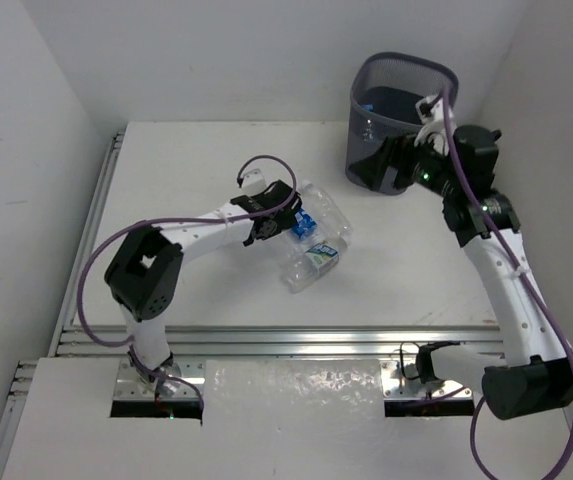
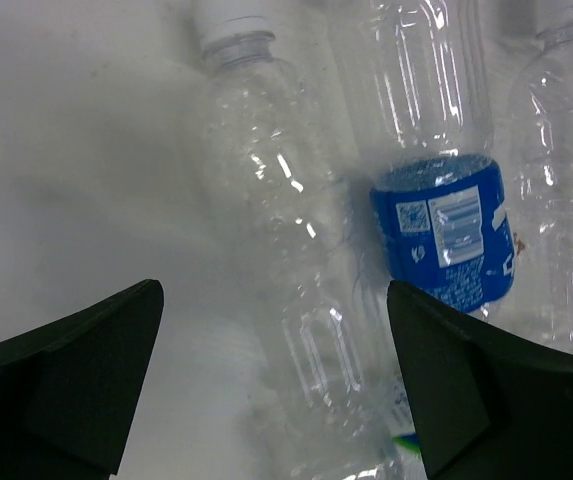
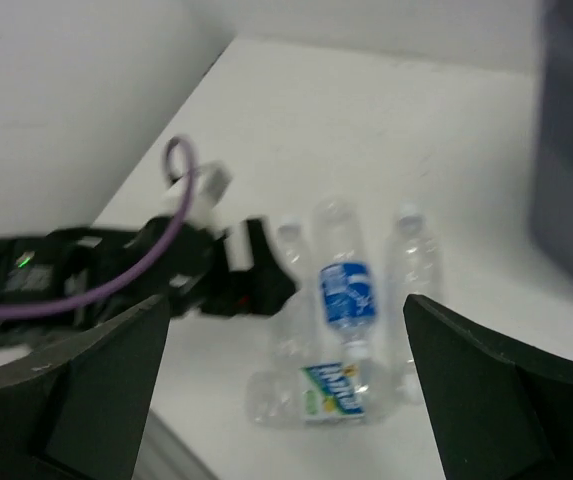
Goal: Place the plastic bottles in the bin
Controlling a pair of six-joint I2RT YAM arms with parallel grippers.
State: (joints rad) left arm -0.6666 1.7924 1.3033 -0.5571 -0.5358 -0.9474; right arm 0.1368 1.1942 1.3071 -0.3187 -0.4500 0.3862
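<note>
Several clear plastic bottles lie in a cluster (image 1: 316, 240) mid-table. One has a blue label (image 2: 446, 235), one a green-white label (image 3: 334, 390), and two are unlabelled with white caps (image 2: 276, 250). My left gripper (image 1: 288, 218) is open right over one unlabelled bottle, which lies between its fingers (image 2: 66, 385) untouched. The dark grey mesh bin (image 1: 404, 75) stands at the back right. My right gripper (image 1: 374, 172) is open and empty, raised in front of the bin and facing the bottles (image 3: 348, 295). No orange or green bottle shows.
White walls close in the table on the left, back and right. The bin's wall (image 3: 571, 150) fills the right edge of the right wrist view. A metal rail (image 1: 286, 342) runs along the table's near edge. The bin's inside is dark; its contents are unclear.
</note>
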